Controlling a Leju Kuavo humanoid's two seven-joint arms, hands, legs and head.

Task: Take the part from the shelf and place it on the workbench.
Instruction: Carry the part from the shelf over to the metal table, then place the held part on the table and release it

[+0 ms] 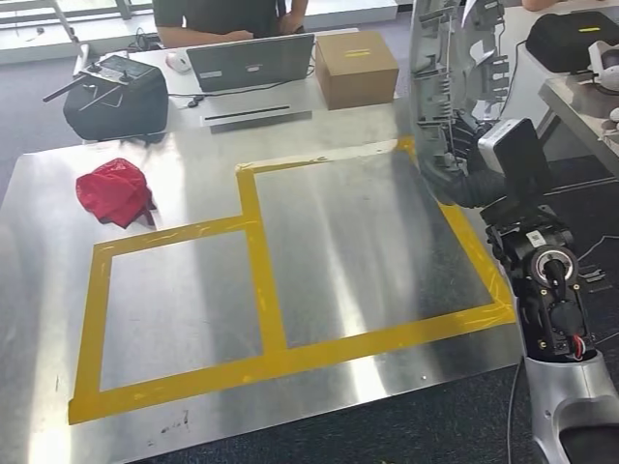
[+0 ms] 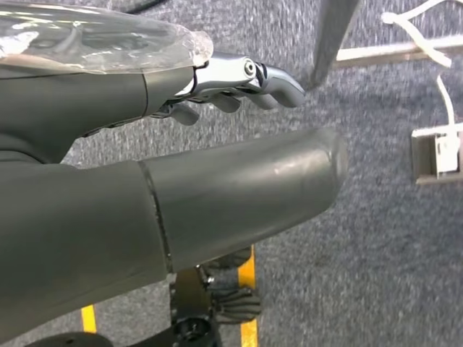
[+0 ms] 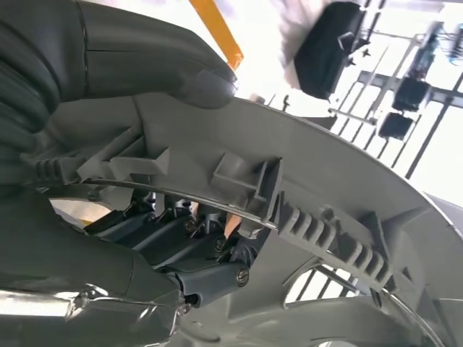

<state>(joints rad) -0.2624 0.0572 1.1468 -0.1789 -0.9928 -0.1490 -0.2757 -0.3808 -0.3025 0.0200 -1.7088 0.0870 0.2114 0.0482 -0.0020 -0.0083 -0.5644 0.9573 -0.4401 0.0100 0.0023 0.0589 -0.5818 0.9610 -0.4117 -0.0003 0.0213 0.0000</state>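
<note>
Fingers (image 3: pixel 180 246) curl under the part (image 3: pixel 306 188).

Three views, one high, two at the wrists
Head: forward and down over workbench (image 1: pixel 219 290). Left wrist: close behind fingers (image 2: pixel 273 79), facing carpet (image 2: pixel 382 275). Right wrist: tight behind fingers (image 3: pixel 207 278), part (image 3: pixel 328 210) shared with head

Grey ribbed part (image 3: pixel 306 195) in the right robot hand (image 3: pixel 180 253), fingers beneath.

grey carpet (image 1: pixel 365 435), desk (image 1: pixel 183 87), bright window (image 3: pixel 437 144)
</note>
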